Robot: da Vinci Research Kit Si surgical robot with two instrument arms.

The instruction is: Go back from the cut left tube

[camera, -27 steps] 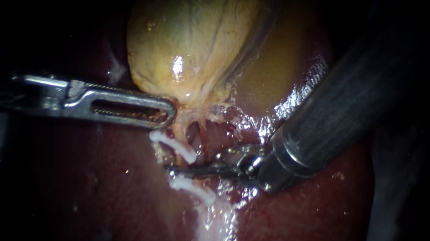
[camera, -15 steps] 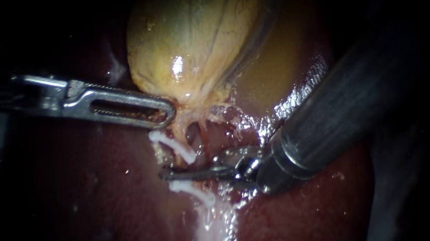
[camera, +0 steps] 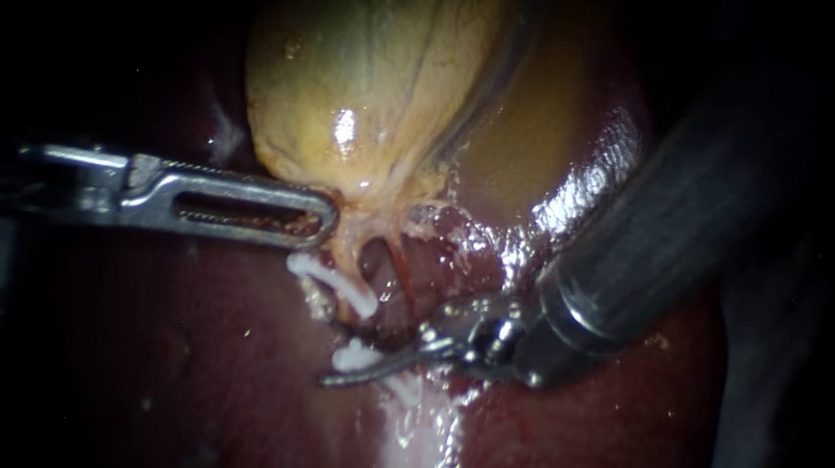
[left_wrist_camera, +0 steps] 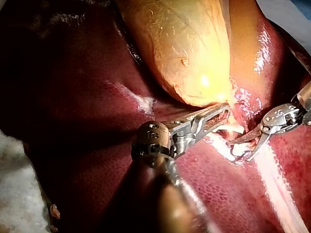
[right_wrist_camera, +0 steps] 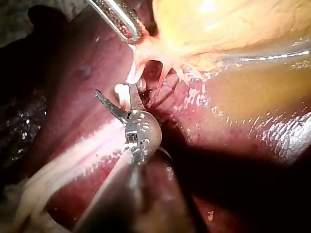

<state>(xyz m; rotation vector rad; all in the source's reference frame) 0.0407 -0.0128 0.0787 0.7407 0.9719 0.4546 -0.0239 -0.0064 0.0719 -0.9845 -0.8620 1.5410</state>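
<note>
The yellow gallbladder [camera: 369, 76] lies on the dark red liver [camera: 187, 365]. My left instrument [camera: 322, 220] reaches in flat, its slotted jaws shut on the gallbladder's neck [left_wrist_camera: 224, 120]. Below the neck, two white clips [camera: 332, 282] [camera: 354, 356] sit on the left tube with a gap between them. A thin red tube [camera: 400, 276] runs just to their right. My right instrument [camera: 351, 370] has curved blades. They stand open beside the lower clip, most plainly in the right wrist view [right_wrist_camera: 115, 91] and the left wrist view [left_wrist_camera: 239, 151].
A pale glistening band of tissue [camera: 414, 456] runs down the liver from the clips. The right instrument's thick dark shaft [camera: 670, 211] crosses the upper right. Wet tissue [camera: 495, 239] shines at the gallbladder's base. White gauze [left_wrist_camera: 19, 194] lies beside the liver.
The right instrument has moved down from the gap between the clips. Its blade tip has dipped to the lower clip. The left instrument holds still.
</note>
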